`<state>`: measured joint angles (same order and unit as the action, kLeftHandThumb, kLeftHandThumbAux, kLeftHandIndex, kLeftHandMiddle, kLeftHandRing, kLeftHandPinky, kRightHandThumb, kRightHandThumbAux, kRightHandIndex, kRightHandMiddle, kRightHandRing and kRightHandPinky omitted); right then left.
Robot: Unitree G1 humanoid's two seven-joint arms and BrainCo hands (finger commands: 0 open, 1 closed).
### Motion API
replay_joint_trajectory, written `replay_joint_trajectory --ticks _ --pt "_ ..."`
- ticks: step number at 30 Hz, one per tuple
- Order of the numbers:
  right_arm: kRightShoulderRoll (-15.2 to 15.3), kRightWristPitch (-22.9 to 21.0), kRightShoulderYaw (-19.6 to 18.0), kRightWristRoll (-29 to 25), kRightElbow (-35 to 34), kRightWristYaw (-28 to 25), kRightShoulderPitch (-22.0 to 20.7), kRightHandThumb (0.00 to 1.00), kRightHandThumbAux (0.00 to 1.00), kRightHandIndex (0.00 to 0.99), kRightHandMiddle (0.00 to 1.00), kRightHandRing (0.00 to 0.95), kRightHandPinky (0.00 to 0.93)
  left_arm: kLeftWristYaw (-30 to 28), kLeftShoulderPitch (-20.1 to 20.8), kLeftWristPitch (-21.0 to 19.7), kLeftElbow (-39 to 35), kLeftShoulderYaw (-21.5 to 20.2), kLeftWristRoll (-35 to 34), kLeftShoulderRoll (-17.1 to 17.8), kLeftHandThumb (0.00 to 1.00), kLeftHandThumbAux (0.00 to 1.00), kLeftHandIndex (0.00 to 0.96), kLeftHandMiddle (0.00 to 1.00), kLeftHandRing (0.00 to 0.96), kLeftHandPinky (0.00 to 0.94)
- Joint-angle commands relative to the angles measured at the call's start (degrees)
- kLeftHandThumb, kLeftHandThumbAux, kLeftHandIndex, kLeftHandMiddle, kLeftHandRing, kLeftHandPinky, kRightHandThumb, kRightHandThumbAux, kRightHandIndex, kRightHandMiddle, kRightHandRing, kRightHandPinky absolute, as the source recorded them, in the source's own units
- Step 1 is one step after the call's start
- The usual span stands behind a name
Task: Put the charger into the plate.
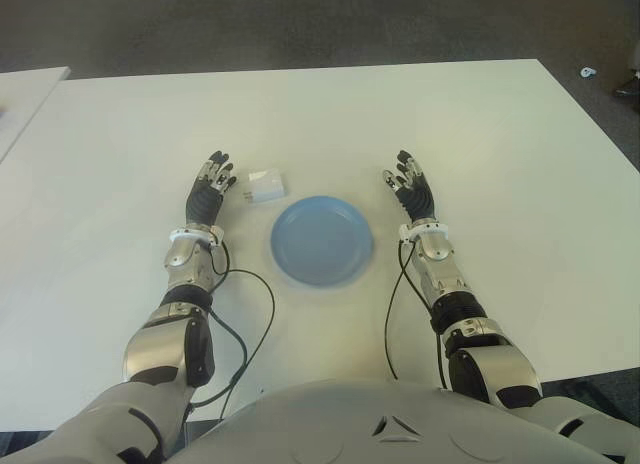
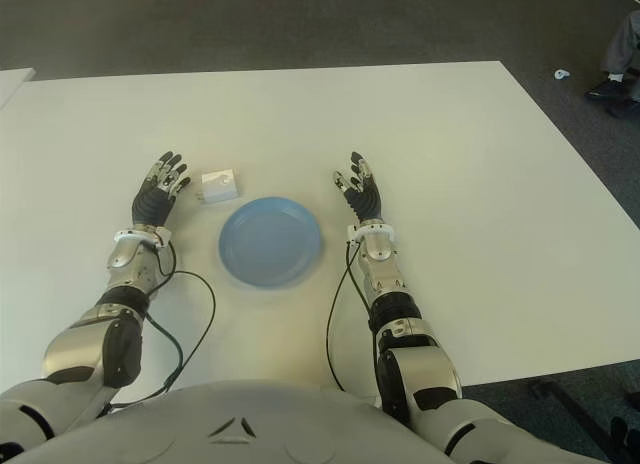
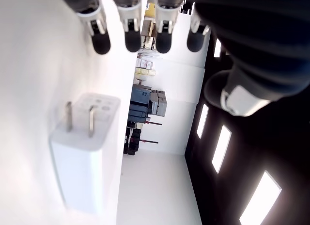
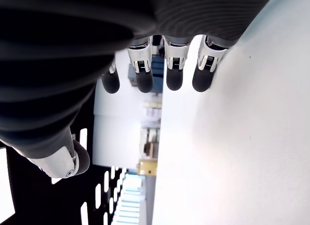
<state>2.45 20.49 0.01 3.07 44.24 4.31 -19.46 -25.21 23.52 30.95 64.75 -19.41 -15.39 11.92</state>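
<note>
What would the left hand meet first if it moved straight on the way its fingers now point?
Probably nothing: the left hand points away from the robot over bare table. The charger lies just beside it toward the plate, seemingly off that line, though closeness is hard to judge.

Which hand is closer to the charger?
The left. The left hand lies open right beside the charger, on its left. The right hand, also open, is across the plate, well off to the charger's right.
</note>
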Motion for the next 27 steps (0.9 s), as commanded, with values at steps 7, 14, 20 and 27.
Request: replay_joint_trajectory --ticks 7,14,20,27 --pt "-2.0 -3.88 1.99 1.37 3.36 -0.85 2.62 0.196 0.58 0.014 0.044 0.052 0.103 0.64 0.8 -11.67 2.51 -0.61 -1.14 1.3 0.048 0.548 0.031 0.073 0.071 0.12" --pt "-2.16 -3.83 2.12 1.53 3.24 -0.38 2.61 0.2 0.582 0.016 0.046 0.054 0.105 3.45 5.41 -22.37 1.08 -0.06 -0.83 3.9 0.101 0.551 0.065 0.116 0.113 0.167" --pt "-2.11 -4.08 2.43 2.18 2.65 -0.02 2.81 0.189 0.575 0.013 0.043 0.051 0.103 12.85 8.55 -20.66 -0.14 8.05 10.23 7.11 0.124 0.543 0.089 0.14 0.141 0.172" --pt "-1.87 -3.97 2.85 2.51 2.36 0.2 2.94 0.178 0.567 0.013 0.045 0.054 0.108 34.89 8.39 -12.11 -4.98 25.74 35.94 11.95 0.094 0.447 0.036 0.059 0.065 0.084"
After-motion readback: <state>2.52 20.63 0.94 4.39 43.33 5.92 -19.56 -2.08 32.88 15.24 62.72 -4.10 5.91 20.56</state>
